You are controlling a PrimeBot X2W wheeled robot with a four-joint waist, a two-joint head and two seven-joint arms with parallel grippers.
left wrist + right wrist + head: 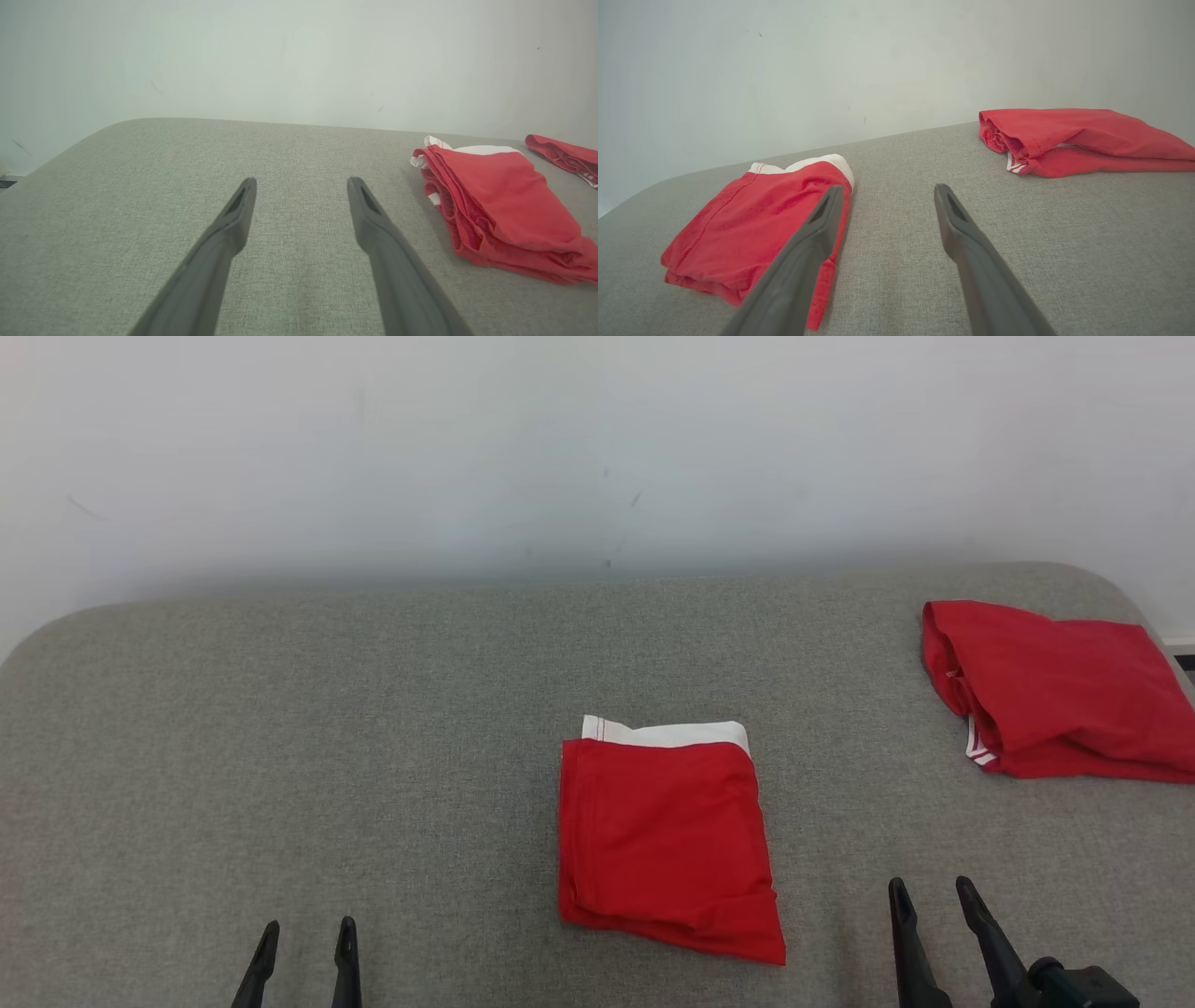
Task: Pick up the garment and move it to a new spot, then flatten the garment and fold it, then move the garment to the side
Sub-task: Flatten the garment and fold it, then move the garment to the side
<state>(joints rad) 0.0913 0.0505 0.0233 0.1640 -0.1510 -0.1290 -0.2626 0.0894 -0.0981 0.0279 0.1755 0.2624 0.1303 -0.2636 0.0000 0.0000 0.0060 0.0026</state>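
A red garment [665, 840] with a white band along its far edge lies folded into a neat rectangle in the middle of the grey surface. It lies at the right of the left wrist view [504, 210] and at the left of the right wrist view [756, 224]. My left gripper [305, 933] [301, 186] hangs open over bare fabric, well to the garment's left. On the garment's right, a little apart from it, my right gripper [931, 891] [885, 193] is open too. Neither holds anything.
A second red garment [1055, 686] [1073, 137] [563, 154] with white stripes lies loosely folded at the far right. The grey padded surface [280, 728] ends in rounded corners against a pale wall [560, 448].
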